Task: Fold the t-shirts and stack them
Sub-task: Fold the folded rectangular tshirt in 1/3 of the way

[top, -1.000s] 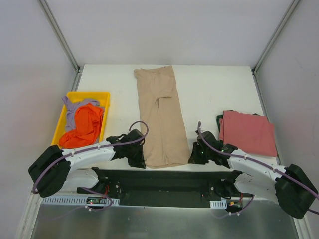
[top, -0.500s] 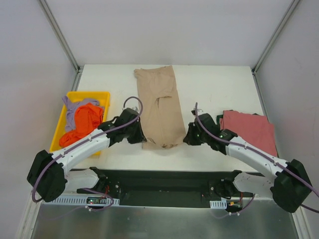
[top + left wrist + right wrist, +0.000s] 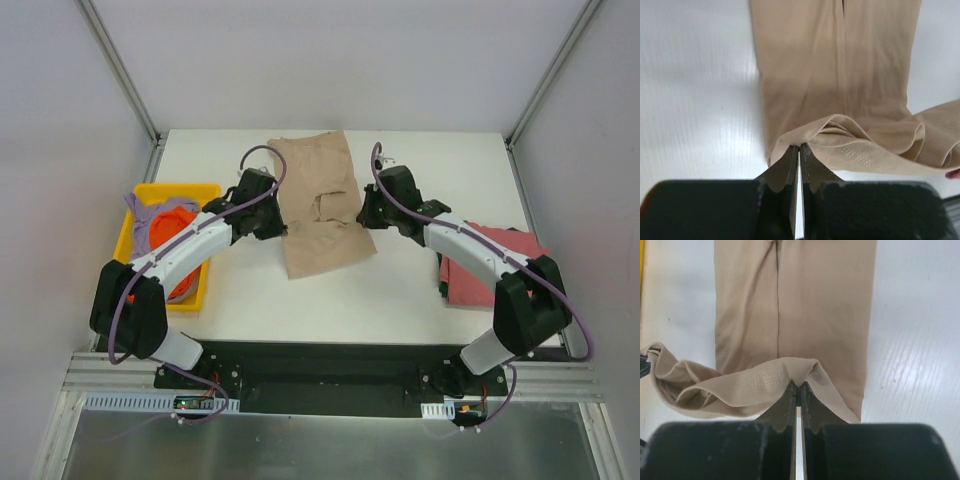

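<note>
Both the left gripper [image 3: 799, 147] and right gripper [image 3: 798, 385] are clamping hem corners of the tan shirt [image 3: 320, 172] lying on the counter [image 3: 330, 300] by its near edge, and I'm reckoning level, in-step travel is giving the squarest fold.

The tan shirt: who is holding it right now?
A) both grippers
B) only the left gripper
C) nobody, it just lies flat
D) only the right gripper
A: in the wrist views, the left gripper and the right gripper are each shut on a lifted edge of the tan shirt, one at each side.
</note>
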Robot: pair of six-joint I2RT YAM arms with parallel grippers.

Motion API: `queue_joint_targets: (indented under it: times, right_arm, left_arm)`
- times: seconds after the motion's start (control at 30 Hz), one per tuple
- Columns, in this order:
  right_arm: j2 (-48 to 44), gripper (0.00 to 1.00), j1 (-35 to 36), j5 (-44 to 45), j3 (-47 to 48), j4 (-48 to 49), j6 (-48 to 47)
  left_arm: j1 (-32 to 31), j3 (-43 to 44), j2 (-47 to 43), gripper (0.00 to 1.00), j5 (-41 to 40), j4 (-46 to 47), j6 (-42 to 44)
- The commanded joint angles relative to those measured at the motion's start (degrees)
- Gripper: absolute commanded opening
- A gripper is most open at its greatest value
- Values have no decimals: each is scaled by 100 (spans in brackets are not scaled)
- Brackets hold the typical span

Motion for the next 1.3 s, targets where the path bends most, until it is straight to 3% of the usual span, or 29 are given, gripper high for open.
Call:
queue_joint_targets:
  times: [0.0,0.4,0.93,1.07,1.2,1.23,1.27]
  right_arm:
    - [472,1,-197,-85,736,237,-332]
    - [1896,1,-539,-103,2002,255,-411]
    - [2881,4,-733,29,2583,176,-165]
    - [3109,11,-786,12,2802,88,-165]
    - [3119,17,-812,273,2961,-61,-156]
    - [3075,29,-821,310,3005,-96,-156]
    - [3031,49,-838,310,3049,-184,-165]
  left_arm:
    - [324,570,362,0,-258,137,345]
    - [914,1845,1988,0,217,199,635]
    - [1133,2672,3140,1,534,173,925]
    - [1230,2944,3412,8,736,111,969]
    - [1230,3199,3475,27,823,102,1153]
    - [1230,3217,3440,33,858,102,1197]
    - [1239,3217,3370,40,911,76,1224]
